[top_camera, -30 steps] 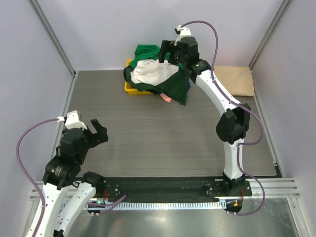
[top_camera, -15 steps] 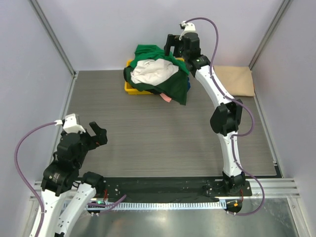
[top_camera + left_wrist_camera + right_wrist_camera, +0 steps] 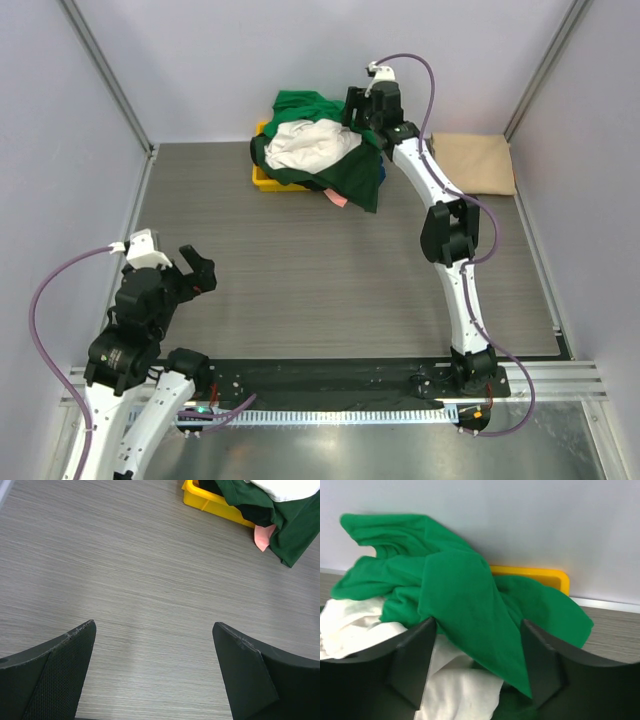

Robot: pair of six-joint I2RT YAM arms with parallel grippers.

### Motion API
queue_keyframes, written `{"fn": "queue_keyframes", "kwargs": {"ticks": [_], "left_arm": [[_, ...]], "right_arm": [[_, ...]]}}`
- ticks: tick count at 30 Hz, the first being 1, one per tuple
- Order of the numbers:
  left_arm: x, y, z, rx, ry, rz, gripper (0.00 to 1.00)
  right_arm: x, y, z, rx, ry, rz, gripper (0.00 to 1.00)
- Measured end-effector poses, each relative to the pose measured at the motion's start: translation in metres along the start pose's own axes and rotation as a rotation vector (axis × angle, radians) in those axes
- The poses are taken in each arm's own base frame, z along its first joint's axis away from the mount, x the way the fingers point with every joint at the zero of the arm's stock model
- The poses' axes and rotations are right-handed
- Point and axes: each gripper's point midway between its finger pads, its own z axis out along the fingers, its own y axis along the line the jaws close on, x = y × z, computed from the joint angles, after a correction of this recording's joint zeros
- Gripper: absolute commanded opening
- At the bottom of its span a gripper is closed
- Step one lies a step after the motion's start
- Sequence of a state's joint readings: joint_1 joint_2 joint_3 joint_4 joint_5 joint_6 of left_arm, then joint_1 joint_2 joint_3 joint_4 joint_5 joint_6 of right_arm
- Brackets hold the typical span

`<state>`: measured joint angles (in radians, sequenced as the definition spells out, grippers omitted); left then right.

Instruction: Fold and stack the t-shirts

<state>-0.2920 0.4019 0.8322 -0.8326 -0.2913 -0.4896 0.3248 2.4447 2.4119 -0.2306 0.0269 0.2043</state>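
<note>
At nine o'clock the left gripper (image 3: 154, 630) hangs wide open and empty over the table (image 3: 125, 565). At twelve o'clock the right gripper (image 3: 479, 625), fingers spread and holding nothing, straddles the bright green shirt (image 3: 455, 580) atop the heap in the yellow tray (image 3: 532, 573). Closing here may snag the white shirt (image 3: 350, 625) too, dragging the tangled pile or the tray along.

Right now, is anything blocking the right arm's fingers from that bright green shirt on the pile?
Nothing visible. The right arm's fingers stand open right at the bright green shirt, which lies on top, over the white shirt.
</note>
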Motion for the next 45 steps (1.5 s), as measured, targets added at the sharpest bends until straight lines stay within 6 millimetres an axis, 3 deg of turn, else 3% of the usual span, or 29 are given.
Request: {"fn": "queue_keyframes", "kwargs": {"ticks": [1,3,5,9,15,20,23,25,27,29,30,32,34,35,37,38,39,42,43,44,45], "left_arm": [[0.000,0.000,0.000,0.000,0.000,0.000,1.00],[-0.001,0.000,0.000,0.001,-0.002,-0.001,1.00],[-0.001,-0.001,0.000,0.002,-0.004,-0.001,1.00],[-0.001,-0.001,0.000,0.003,-0.006,-0.002,1.00],[-0.003,0.000,-0.002,0.006,-0.018,-0.007,1.00],[-0.004,0.001,-0.004,0.003,-0.028,-0.011,1.00],[-0.004,0.001,-0.004,0.004,-0.032,-0.012,1.00],[-0.005,0.002,-0.005,0.005,-0.034,-0.013,1.00],[-0.005,0.002,-0.005,0.004,-0.034,-0.013,1.00],[-0.005,0.002,-0.005,0.005,-0.034,-0.013,1.00],[-0.005,0.002,-0.005,0.005,-0.034,-0.013,1.00],[-0.005,0.002,-0.005,0.004,-0.034,-0.013,1.00],[-0.005,0.002,-0.005,0.002,-0.035,-0.013,1.00],[-0.005,0.002,-0.005,0.000,-0.035,-0.013,1.00],[-0.005,0.003,-0.004,-0.005,-0.036,-0.013,1.00],[-0.005,0.003,-0.004,-0.006,-0.036,-0.013,1.00],[-0.005,0.003,-0.004,-0.006,-0.035,-0.012,1.00],[-0.001,0.001,0.001,-0.005,-0.005,-0.004,1.00],[0.002,-0.001,0.004,-0.006,0.015,0.002,1.00],[0.005,-0.002,0.008,-0.005,0.039,0.008,1.00],[0.009,-0.005,0.012,-0.004,0.067,0.015,1.00]], "right_arm": [[0.003,-0.001,0.002,0.000,0.004,0.002,0.61],[0.009,0.000,0.006,-0.010,0.012,0.007,0.55],[0.011,0.000,0.008,-0.022,0.016,0.008,0.43],[0.006,0.004,0.007,-0.057,0.011,0.018,0.02],[-0.014,0.022,0.001,-0.148,-0.020,0.016,0.01],[-0.074,0.053,-0.028,-0.239,-0.132,0.000,0.01],[-0.137,0.089,-0.077,-0.313,-0.252,-0.009,0.01],[-0.187,0.109,-0.124,-0.360,-0.351,-0.009,0.01],[-0.244,0.129,-0.192,-0.414,-0.481,-0.013,0.01],[-0.287,0.136,-0.260,-0.440,-0.591,-0.015,0.01],[-0.306,0.135,-0.296,-0.444,-0.647,-0.011,0.01],[-0.320,0.128,-0.351,-0.438,-0.701,0.014,0.01],[-0.303,0.114,-0.370,-0.400,-0.672,0.056,0.02],[-0.289,0.103,-0.380,-0.360,-0.646,0.091,0.30],[-0.245,0.077,-0.375,-0.253,-0.548,0.171,0.85],[-0.210,0.060,-0.363,-0.173,-0.461,0.211,0.94],[-0.177,0.042,-0.349,-0.096,-0.377,0.230,0.98],[-0.055,-0.035,-0.310,0.215,-0.052,0.283,0.99],[-0.011,-0.061,-0.303,0.311,0.051,0.293,0.99],[0.038,-0.085,-0.308,0.409,0.177,0.297,0.99],[0.076,-0.103,-0.320,0.483,0.273,0.302,0.99]]}}
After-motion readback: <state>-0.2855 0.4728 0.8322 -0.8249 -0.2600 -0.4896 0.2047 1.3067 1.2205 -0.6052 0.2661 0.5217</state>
